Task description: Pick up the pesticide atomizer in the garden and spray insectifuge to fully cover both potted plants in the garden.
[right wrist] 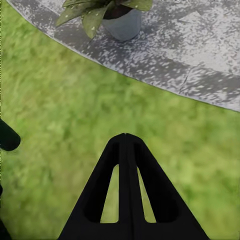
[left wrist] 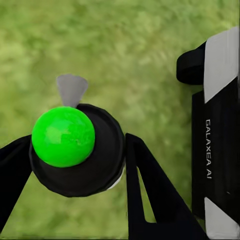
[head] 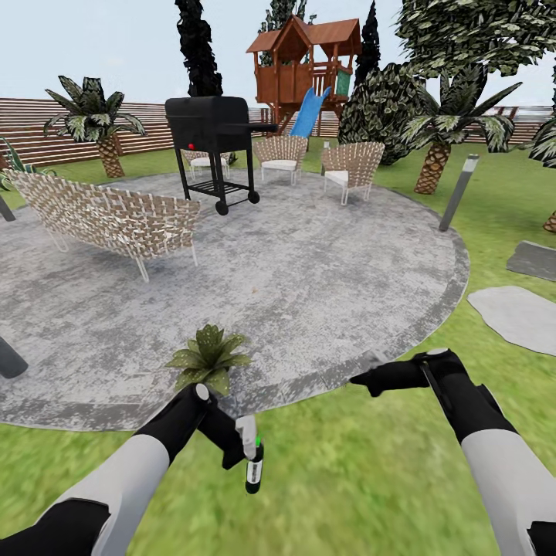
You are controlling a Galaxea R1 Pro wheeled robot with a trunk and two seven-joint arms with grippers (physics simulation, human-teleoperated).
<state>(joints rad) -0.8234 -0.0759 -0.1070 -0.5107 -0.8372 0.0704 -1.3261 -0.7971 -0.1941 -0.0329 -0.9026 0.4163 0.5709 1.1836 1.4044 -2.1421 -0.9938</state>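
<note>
My left gripper (head: pixel 249 446) is shut on the pesticide atomizer (head: pixel 254 466), a slim dark bottle whose top shows bright green. It hangs over the lawn just short of the patio edge. In the left wrist view the atomizer (left wrist: pixel 64 136) sits between the two black fingers (left wrist: pixel 147 190). One potted plant (head: pixel 207 357), a rosette of speckled pointed leaves, stands on the patio rim just beyond that gripper. The right wrist view shows this potted plant (right wrist: pixel 95 12) in its grey pot. My right gripper (head: pixel 361 380) (right wrist: pixel 125 136) is shut and empty over the grass, to the plant's right.
The round grey patio (head: pixel 324 262) holds a wicker sofa (head: pixel 108 212), a black grill (head: pixel 212 143) and three wicker chairs (head: pixel 351 166). A grey bollard lamp (head: pixel 459 193) and stone slabs (head: pixel 517 313) lie to the right. Pointed leaves (head: pixel 9 164) poke in at the far left.
</note>
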